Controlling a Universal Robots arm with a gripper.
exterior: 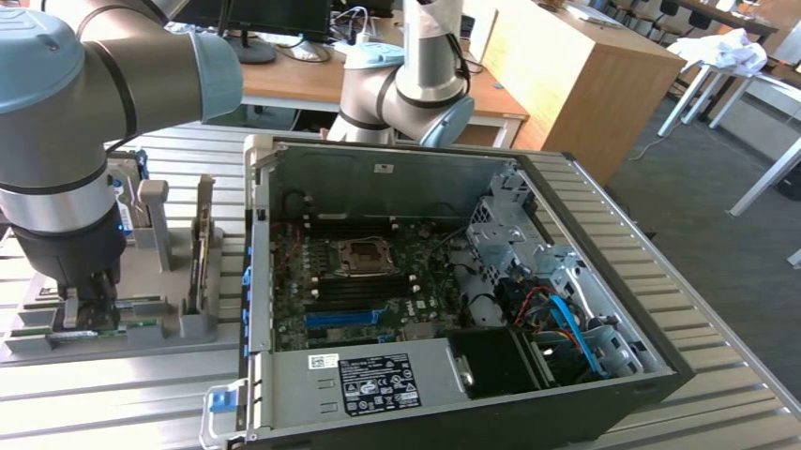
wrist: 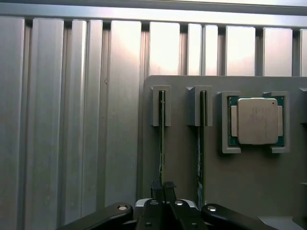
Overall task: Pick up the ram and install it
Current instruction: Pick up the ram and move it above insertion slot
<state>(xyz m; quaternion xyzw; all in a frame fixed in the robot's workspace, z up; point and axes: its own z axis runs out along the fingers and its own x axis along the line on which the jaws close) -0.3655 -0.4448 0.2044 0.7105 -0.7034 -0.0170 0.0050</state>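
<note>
Fingers (wrist: 158,188) are clenched on the ram (wrist: 161,139), which stands on edge between them in its holder (wrist: 182,158). Pinched near the middle, it could still tilt and jam there.

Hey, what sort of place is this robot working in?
Probably a robotics lab or workshop: a robot arm over a slatted aluminium table, an open desktop computer case on it, and office desks with monitors behind.
</note>
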